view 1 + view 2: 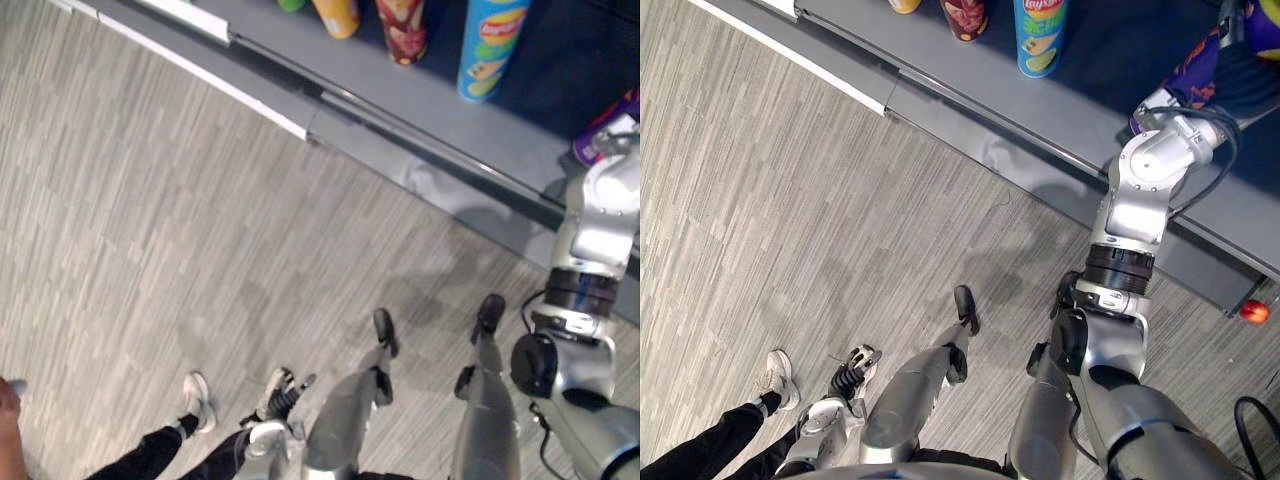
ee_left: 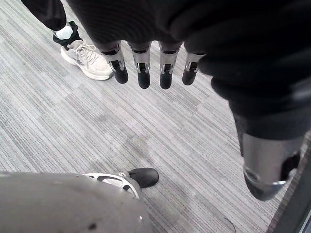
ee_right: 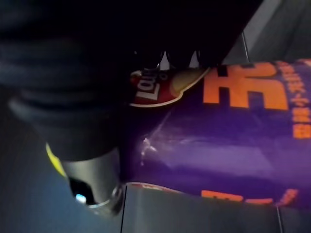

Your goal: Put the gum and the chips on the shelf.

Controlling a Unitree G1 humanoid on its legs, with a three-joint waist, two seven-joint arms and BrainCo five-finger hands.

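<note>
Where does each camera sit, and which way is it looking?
Left eye view: on the head, looking down at the floor and shelf; the right arm reaches to the shelf.
Right eye view: beside it, facing the same way, showing that arm too.
Left wrist view: on the left wrist, looking past the open left hand at the floor and a person's shoe.
Right wrist view: on the right wrist, close on the purple chips can that the right hand holds.
Shared: both eye views show the blue can and the purple can.
</note>
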